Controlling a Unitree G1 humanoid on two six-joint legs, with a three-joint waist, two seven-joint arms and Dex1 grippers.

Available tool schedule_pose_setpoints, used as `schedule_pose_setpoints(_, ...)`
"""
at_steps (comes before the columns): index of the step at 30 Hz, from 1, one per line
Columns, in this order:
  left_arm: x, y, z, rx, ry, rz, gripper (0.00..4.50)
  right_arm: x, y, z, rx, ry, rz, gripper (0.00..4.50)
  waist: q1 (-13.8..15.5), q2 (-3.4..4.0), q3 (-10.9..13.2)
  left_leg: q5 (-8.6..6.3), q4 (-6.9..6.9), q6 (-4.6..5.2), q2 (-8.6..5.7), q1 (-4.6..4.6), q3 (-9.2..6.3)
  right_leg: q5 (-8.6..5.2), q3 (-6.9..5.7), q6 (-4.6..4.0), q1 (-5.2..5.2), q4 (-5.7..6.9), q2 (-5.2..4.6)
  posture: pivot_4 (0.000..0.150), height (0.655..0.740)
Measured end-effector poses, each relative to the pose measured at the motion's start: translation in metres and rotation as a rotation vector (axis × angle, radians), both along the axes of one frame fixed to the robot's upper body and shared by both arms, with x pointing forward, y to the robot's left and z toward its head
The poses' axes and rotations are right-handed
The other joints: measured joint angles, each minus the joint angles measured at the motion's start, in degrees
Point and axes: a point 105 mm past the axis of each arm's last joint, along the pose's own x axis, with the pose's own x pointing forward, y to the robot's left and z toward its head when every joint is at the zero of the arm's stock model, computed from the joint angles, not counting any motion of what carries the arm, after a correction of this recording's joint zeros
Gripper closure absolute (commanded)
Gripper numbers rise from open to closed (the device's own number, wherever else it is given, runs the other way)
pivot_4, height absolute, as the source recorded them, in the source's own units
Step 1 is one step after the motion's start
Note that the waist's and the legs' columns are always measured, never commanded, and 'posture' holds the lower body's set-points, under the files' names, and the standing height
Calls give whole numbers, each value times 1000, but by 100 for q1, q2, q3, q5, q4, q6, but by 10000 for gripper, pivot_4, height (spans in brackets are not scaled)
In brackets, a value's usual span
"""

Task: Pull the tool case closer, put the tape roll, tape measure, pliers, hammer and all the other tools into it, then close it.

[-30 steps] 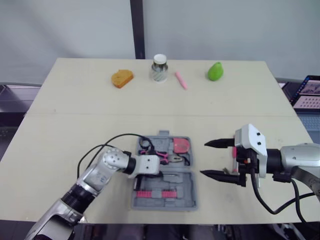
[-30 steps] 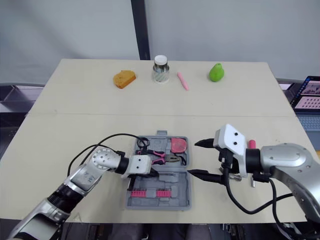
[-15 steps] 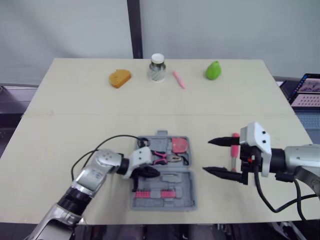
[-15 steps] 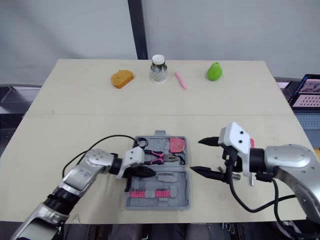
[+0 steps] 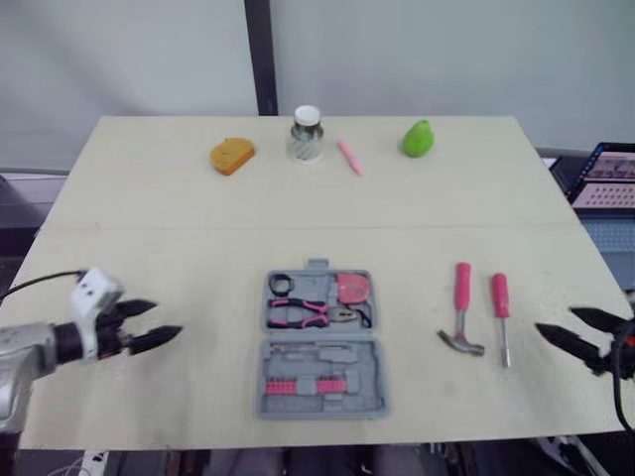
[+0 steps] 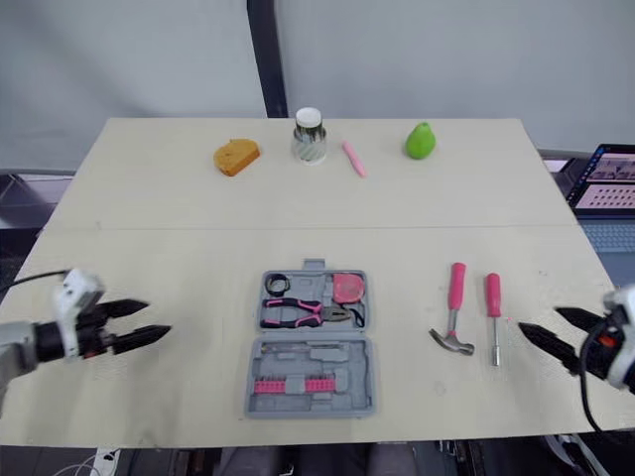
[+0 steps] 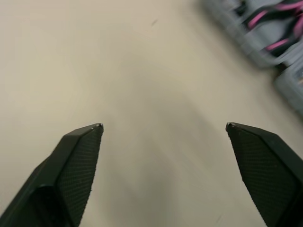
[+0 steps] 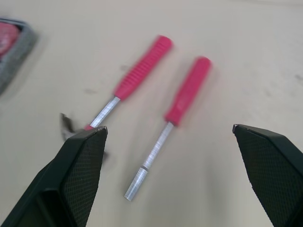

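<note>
- Left end effector (image 5: 167,318): fingers spread, grasping nothing, low over the pale wooden surface (image 5: 198,218), well apart from the case.
- Grey plastic tool case (image 5: 327,402): lid open flat, near the surface's front edge, central. It looks within reach of both arms.
- Case contents, far half: black tape roll (image 5: 281,286), pink-handled pliers (image 5: 308,313), round pink tape measure (image 5: 353,289).
- Pink-handled steel hammer (image 5: 460,309): on the surface right of the case, head toward the robot. Not yet packed.
- Pink-handled screwdriver (image 5: 501,312): just beside the hammer, parallel, not touching.
- Right end effector (image 5: 555,318): released wide, empty, near the screwdriver's tip.
- Handling note: probably take one tool at a time, closing across the pink handle. Keep one finger in the gap between the two tools so the neighbour is not nudged.
</note>
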Motion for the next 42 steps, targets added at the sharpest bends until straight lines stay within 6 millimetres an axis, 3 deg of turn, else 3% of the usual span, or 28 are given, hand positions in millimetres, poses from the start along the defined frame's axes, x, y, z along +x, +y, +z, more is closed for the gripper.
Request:
schedule_pose_setpoints(4, -13, 25, -1, 37, -32, 86, 292, 1, -16, -15, -12, 1, -56, 0, -10, 6, 0, 1, -4, -2, 2, 4, 6, 0, 6, -1, -2, 1, -1, 1500, 7400)
schedule_pose_setpoints(8, -12, 32, -2, 55, -50, 111, 292, 6, -18, -19, -24, -8, -53, 0, -7, 7, 0, 1, -5, -3, 3, 4, 6, 0, 7, -1, -4, 3, -1, 1500, 7400)
schedule_pose_setpoints(25, 11, 17, 4, 46, -119, 82, 292, 8, -13, -16, -47, -13, -11, 0, -39, 9, -1, 1, -10, -3, 2, 5, 12, 0, 9, -1, -6, 3, -1, 1500, 7400)
schedule_pose_setpoints(31, 20, 3, 5, 24, -120, 38, 292, 9, -5, -12, -45, -19, 0, 0, -33, 9, -1, 1, -11, -3, 2, 5, 12, 0, 9, -1, -6, 3, -1, 1500, 7400)
schedule_pose_setpoints(35, 32, -41, 14, -41, -153, -110, 292, 10, 14, -7, -17, -54, -9, 0, 24, 9, -1, 2, -4, -5, 2, 4, 11, 0, 13, 0, -5, 8, -2, 1500, 7400)
schedule_pose_setpoints(42, 43, -143, 38, -118, -211, -509, 292, 8, 47, 0, -27, -87, -99, 0, 36, 12, -3, 4, -3, -8, -1, 3, 11, 0, 16, 0, -7, 15, 0, 1500, 7400)
